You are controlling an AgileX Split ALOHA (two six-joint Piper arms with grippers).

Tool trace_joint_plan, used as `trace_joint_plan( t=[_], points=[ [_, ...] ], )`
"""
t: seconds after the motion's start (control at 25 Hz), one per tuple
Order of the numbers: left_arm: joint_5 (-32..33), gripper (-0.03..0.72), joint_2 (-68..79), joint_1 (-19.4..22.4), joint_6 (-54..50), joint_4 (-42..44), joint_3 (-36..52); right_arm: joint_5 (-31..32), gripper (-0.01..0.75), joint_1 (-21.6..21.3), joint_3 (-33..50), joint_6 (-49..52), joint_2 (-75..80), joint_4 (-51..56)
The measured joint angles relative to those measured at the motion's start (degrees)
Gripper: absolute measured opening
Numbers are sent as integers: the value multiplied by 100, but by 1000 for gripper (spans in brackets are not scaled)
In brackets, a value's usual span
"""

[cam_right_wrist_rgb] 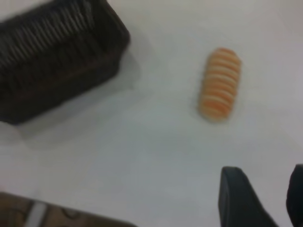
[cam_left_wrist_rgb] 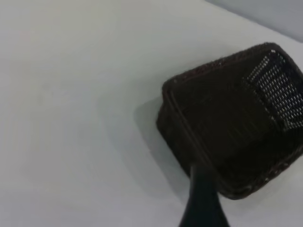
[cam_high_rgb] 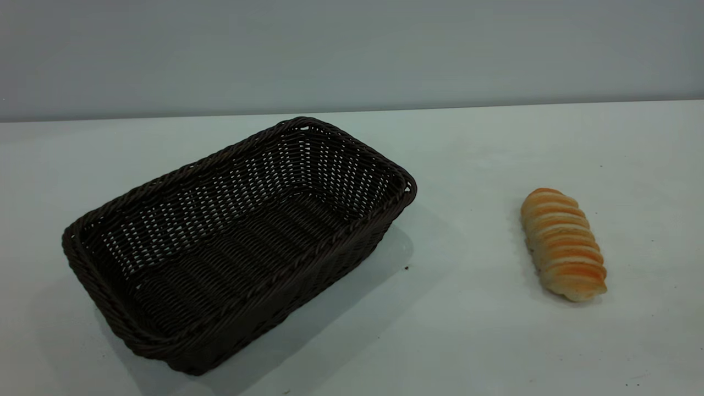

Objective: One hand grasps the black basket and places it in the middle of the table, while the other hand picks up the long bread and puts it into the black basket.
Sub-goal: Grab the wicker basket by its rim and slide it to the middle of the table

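White and matte, the table (cam_high_rgb: pixel 473 341) stretched wide under a plain grey wall (cam_high_rgb: pixel 352 49), carrying a few tiny dark specks. In the exterior view neither arm appeared at all; only the two objects lay on the surface.

The right gripper (cam_right_wrist_rgb: pixel 265 198) showed only in the right wrist view, as two dark fingers (cam_right_wrist_rgb: pixel 239 198) with a clear band of white table between them, so it stood parted. It held nothing and touched nothing, hovering above bare tabletop and well apart from the long bread (cam_right_wrist_rgb: pixel 219 84).

Of the left gripper (cam_left_wrist_rgb: pixel 203 201), a single dark finger tip showed in the left wrist view, hanging above the near rim of the black basket (cam_left_wrist_rgb: pixel 232 120). Whether it was spread or closed could not be told, but it did not touch the wicker.

In the exterior view the black basket (cam_high_rgb: pixel 236 242) sat flat on the left half of the table, turned at a slant, one corner toward the wall and the opposite one toward the camera, its braided rim up and its inside bare. The long bread (cam_high_rgb: pixel 564 245) lay on the right side of the table, ridged golden-orange top upward, well clear of the basket, with open white surface between them.
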Motion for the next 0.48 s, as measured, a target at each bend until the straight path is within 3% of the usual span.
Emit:
trace_joint_plan(
  t=[0.48],
  points=[
    [-2209, 585, 4485, 0, -371, -759, 0, -407, 238, 0, 0, 15, 0, 693]
  ],
)
